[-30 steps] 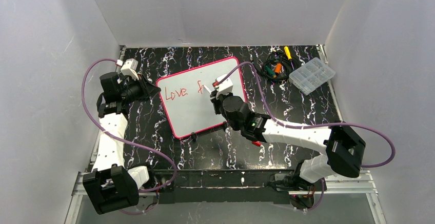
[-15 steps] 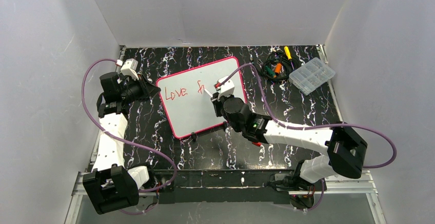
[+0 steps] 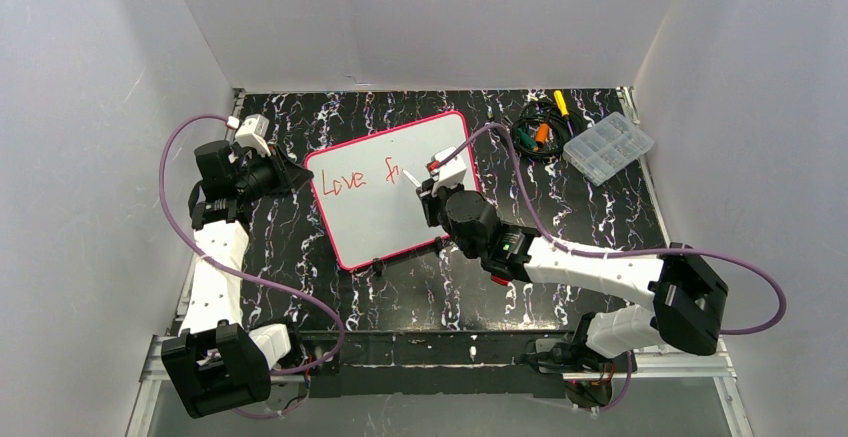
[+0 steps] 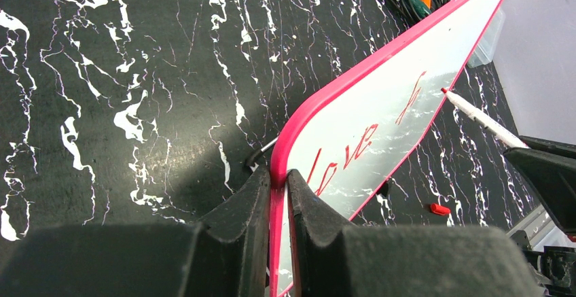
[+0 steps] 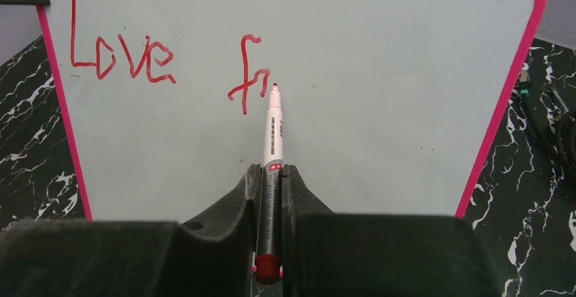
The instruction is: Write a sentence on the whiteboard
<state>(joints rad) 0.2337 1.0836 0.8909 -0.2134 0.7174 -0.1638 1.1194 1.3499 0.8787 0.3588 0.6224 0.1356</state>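
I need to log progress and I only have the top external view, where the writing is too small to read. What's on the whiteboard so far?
Observer: The right wrist view shows the sentence on the whiteboard as "Love", then an "f" and the start of one more letter, all in red.
Operator: Where's the pen tip?
Observer: The marker, clamped in the right gripper, has its red tip at the end of that last stroke. I can't confirm contact.
Operator: What is the left arm doing?
Observer: In the left wrist view the left gripper is shut on the whiteboard's pink rim, near a rounded corner.
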